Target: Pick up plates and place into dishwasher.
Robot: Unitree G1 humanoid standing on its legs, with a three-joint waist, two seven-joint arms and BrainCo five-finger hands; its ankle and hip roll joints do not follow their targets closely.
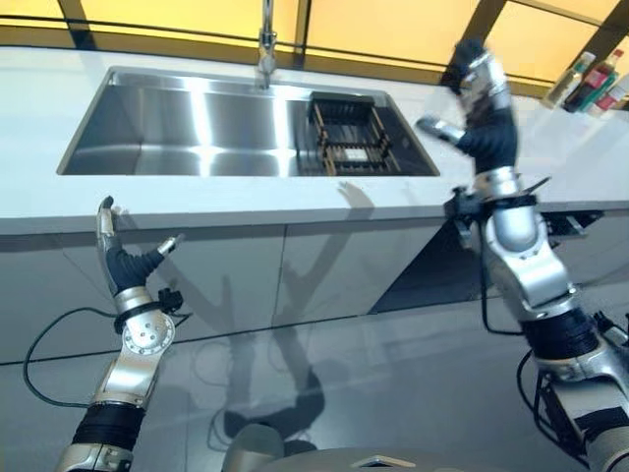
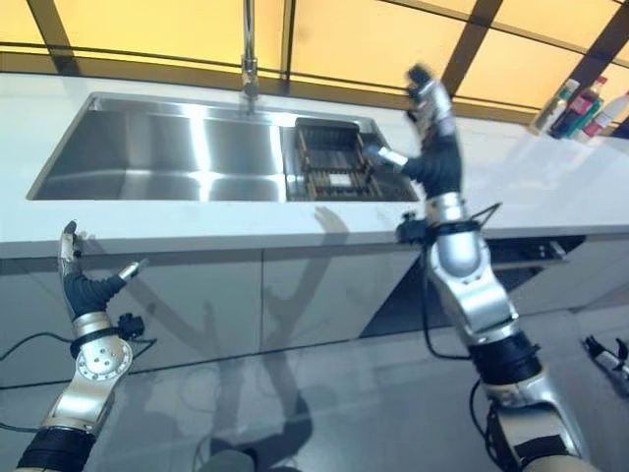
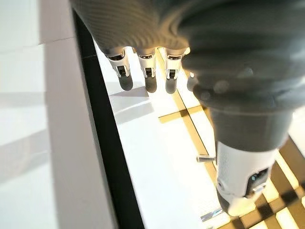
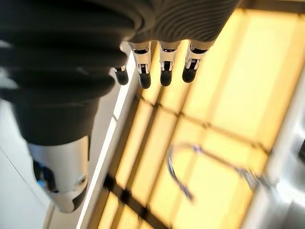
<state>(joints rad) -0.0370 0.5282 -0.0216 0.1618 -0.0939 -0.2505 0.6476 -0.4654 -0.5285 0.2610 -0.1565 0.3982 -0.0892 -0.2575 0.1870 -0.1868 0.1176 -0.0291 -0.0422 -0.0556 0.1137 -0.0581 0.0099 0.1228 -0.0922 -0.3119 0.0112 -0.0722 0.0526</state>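
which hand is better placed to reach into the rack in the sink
Right, probably. The right hand is raised, open, over the counter beside the dark rack in the sink. The left hand is open at the counter's near edge, farther away.

A long white tabletop runs beneath yellow-lit windows. Set into it is a rectangular stainless-steel sink with a chrome faucet at its back edge. A dark slatted rack sits in the sink's right end. Several bottles stand on the tabletop's far right.
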